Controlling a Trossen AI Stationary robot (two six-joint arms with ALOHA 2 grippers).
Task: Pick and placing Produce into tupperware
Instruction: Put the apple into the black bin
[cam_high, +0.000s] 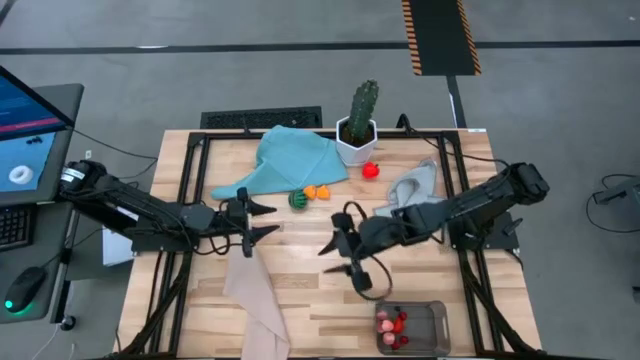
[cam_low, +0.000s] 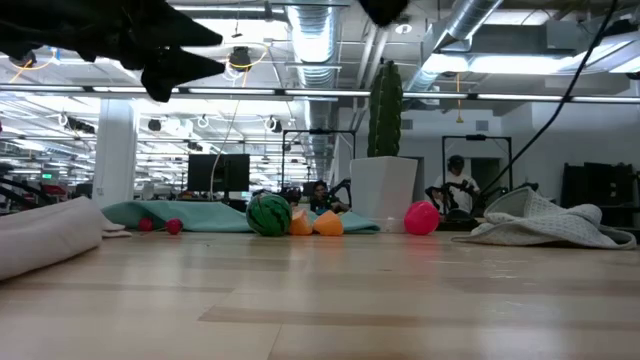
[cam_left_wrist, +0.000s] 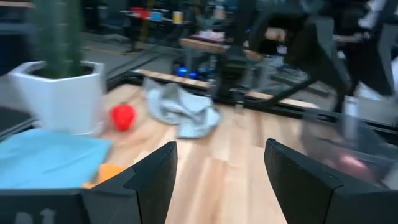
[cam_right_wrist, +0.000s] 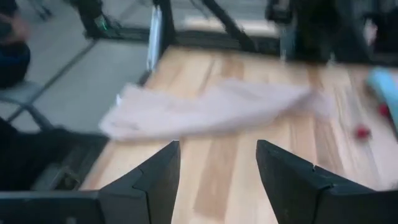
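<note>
The tupperware sits near the table's near right corner with several pink and red produce pieces inside. More produce lies loose by the teal cloth: a green striped ball, two orange pieces and a red piece. My left gripper hovers open left of the table's middle, just short of the ball. My right gripper hovers open near the middle, between the loose produce and the tub. Neither touches anything.
A cactus in a white pot stands at the far edge. A teal cloth lies beside it and a grey cloth lies to the right. A beige cloth hangs over the near edge. Two small red pieces rest by the teal cloth.
</note>
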